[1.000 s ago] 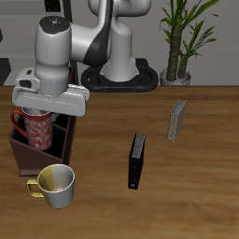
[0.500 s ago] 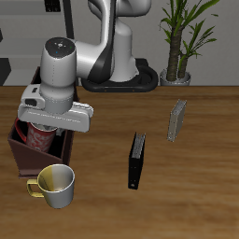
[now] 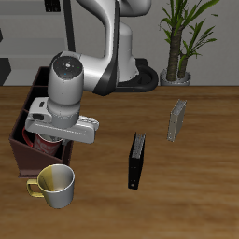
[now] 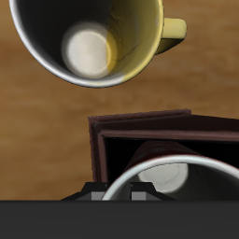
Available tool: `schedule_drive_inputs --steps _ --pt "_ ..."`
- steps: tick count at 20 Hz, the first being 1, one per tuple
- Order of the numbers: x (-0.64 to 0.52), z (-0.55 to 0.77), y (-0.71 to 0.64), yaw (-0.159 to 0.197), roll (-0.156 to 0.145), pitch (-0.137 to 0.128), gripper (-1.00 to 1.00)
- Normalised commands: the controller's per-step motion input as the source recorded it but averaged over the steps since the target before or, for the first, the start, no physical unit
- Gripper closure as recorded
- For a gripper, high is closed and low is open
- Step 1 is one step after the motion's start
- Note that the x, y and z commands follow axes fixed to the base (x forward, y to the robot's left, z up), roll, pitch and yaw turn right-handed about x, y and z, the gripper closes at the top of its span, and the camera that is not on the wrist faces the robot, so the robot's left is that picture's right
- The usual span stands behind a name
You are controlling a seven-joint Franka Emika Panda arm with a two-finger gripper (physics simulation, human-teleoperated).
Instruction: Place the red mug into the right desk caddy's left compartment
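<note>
— Containers?
— The desk caddy (image 3: 21, 149) sits on the left in the exterior view. The red mug (image 3: 45, 147) stands upright inside one of its sections; which compartment cannot be confirmed. The yellowish mug (image 3: 56, 186) sits on the table (image 3: 187, 187) just in front of the caddy, nothing in it.
— Arm?
— Bent forward, wrist directly over the caddy.
— Fingers?
— The gripper (image 3: 49, 140) is closed on the red mug's rim. The wrist view shows the mug's white rim close beneath.

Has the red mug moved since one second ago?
Yes. The red mug has sunk lower into the caddy, judged against the caddy's rim.
</note>
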Motion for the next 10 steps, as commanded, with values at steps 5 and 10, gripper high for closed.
schedule_drive_inputs --steps 5,10 --pt "-0.03 0.10 0.10 0.024 0.015 0.005 -1.00" --pt "-0.05 0.16 0.01 0.019 -0.028 -0.015 -1.00"
